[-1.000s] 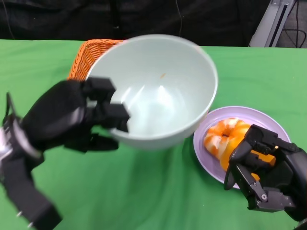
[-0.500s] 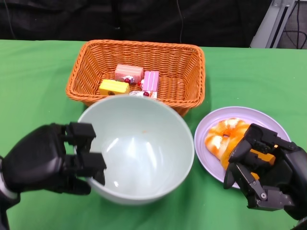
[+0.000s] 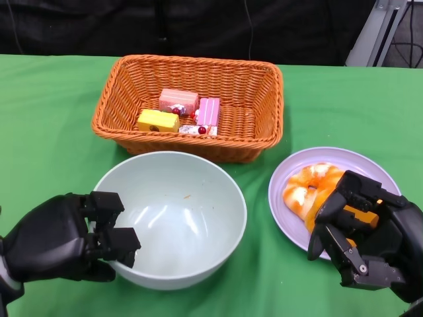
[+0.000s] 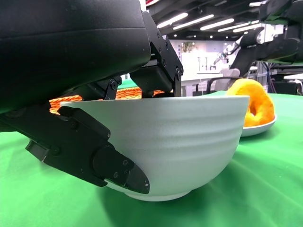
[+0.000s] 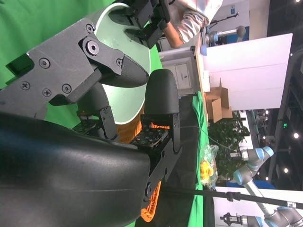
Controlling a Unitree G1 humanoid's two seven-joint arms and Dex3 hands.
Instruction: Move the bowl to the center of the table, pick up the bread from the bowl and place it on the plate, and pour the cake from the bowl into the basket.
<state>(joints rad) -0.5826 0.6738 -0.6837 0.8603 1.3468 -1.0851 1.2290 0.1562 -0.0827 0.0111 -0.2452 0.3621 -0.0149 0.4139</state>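
The robot's left hand (image 3: 63, 241) grips the rim of the empty pale-green ceramic bowl (image 3: 173, 218), which sits upright on the green tablecloth (image 3: 46, 132) just in front of the orange wicker basket (image 3: 192, 105). The pink and yellow cake pieces (image 3: 180, 112) lie in the basket, and the orange bread (image 3: 310, 188) lies on the lilac plate (image 3: 360, 162) to the basket's right, under the empty, loosely curled right hand (image 3: 367, 241). Judging by this, only letting go of the bowl remains.

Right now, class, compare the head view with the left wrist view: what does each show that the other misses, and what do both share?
Only the head view shows the cake pieces lying inside the orange basket, the bowl's empty inside, and the right hand by the plate.

Only the left wrist view shows the bowl's base resting on the green cloth.

Both show the pale bowl, the left hand gripping its rim, and the bread on the plate.
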